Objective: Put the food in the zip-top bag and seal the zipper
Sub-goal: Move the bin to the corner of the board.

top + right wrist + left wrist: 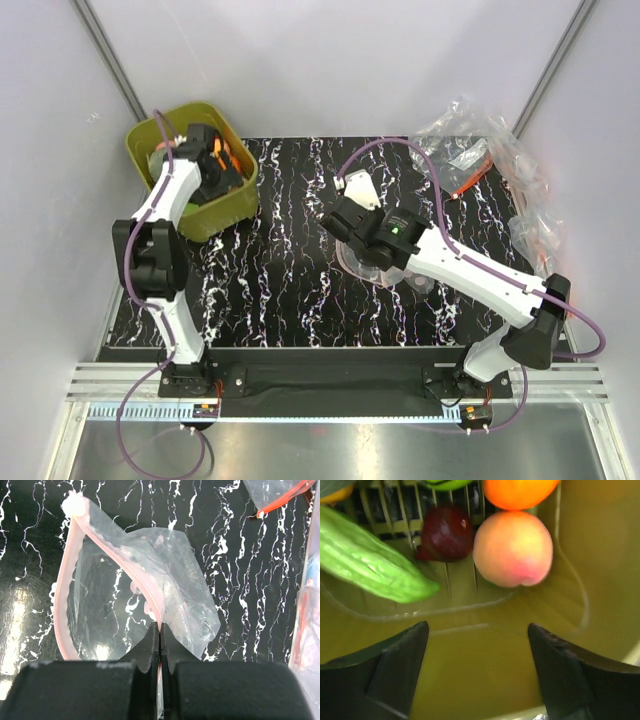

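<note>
My left gripper (477, 630) hangs inside the olive-green tub (600, 555) at the far left corner of the black marbled table (280, 290), its jaws spread wide with nothing between them. In the left wrist view, the food lies just ahead of the fingers on the tub's slatted floor: a peach (512, 547) sits nearest. A dark red piece (445, 532) is touching its left side, an orange (520, 490) is right behind it, and a long bumpy green vegetable (370, 560) is slanting across the left. My right gripper (160, 630) is pinched tight on the zipper (120, 560), the pink-red strip of the zip-top bag (165, 565). That bag hangs from it above the middle of the table, its mouth bowed apart to the left of my fingers. I see no food inside it. The plainer clear bags (500, 170) with orange-red strips are heaped at the far right, well apart from the tub.
</note>
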Motion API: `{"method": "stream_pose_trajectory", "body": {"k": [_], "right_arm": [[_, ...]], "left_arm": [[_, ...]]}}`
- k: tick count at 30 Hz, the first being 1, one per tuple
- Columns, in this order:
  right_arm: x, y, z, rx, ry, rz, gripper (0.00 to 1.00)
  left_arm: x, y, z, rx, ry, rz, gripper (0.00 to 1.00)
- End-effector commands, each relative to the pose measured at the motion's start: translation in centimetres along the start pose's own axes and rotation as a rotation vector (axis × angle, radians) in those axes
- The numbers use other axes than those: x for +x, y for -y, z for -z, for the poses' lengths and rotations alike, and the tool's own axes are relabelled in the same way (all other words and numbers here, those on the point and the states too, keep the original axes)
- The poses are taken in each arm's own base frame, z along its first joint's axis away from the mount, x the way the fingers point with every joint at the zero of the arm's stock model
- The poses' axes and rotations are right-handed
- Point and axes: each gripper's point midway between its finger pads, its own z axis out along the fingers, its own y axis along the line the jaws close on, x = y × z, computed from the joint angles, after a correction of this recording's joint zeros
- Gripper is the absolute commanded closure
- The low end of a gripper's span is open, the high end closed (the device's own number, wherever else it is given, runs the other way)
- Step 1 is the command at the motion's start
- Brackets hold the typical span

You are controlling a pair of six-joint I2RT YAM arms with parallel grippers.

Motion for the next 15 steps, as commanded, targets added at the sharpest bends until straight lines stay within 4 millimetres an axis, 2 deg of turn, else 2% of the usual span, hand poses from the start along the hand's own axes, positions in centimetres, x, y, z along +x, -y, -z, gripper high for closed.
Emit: {"method": "stream_pose_trajectory", "body": {"k": [1, 2, 3, 4, 5, 8, 10, 11, 14, 15], "right_arm": [[-0.7, 0.2, 0.6, -0.037, 0.031, -0.05, 1.0], [-0.4, 0.1, 0.5, -0.037, 0.025, -0.045, 1.0], [-0.4, 0.1, 0.5, -0.039, 0.026, -0.051, 1.0], [-0.2, 0.1, 0.4, -0.037, 0.025, -0.05, 1.0], [0.1, 0.0, 0.2, -0.036, 0.017, -0.047, 1.0], [0.7, 0.2, 0.1, -0.021, -0.001, -0.052, 1.0], [1.2, 0.5, 0.2, -0.013, -0.008, -0.069, 1.0], [1.3, 0.5, 0.3, -0.015, -0.008, -0.071, 1.0], [1.3, 0.6, 0.5, -0.024, -0.003, -0.094, 1.0], [1.3, 0.6, 0.5, -0.024, -0.002, -0.094, 1.0]], "left_arm": [[2.9, 0.5, 2.0, 0.072, -0.014, -0.011, 0.21], [3.4, 0.8, 2.2, 0.094, -0.005, -0.014, 0.24], [4.0, 1.1, 3.4, 0.123, 0.013, -0.02, 0.26], [6.3, 1.1, 3.3, 0.127, -0.012, -0.047, 0.28], [6.6, 2.0, 4.8, 0.183, 0.011, -0.058, 0.29], [8.6, 2.8, 6.6, 0.236, 0.011, -0.088, 0.27], [8.6, 2.7, 7.2, 0.24, 0.018, -0.106, 0.23], [8.1, 2.4, 7.9, 0.224, 0.037, -0.107, 0.15], [7.1, 1.7, 9.0, 0.176, 0.066, -0.132, 0.07], [5.8, 2.1, 10.1, 0.182, 0.105, -0.14, 0.06]]}}
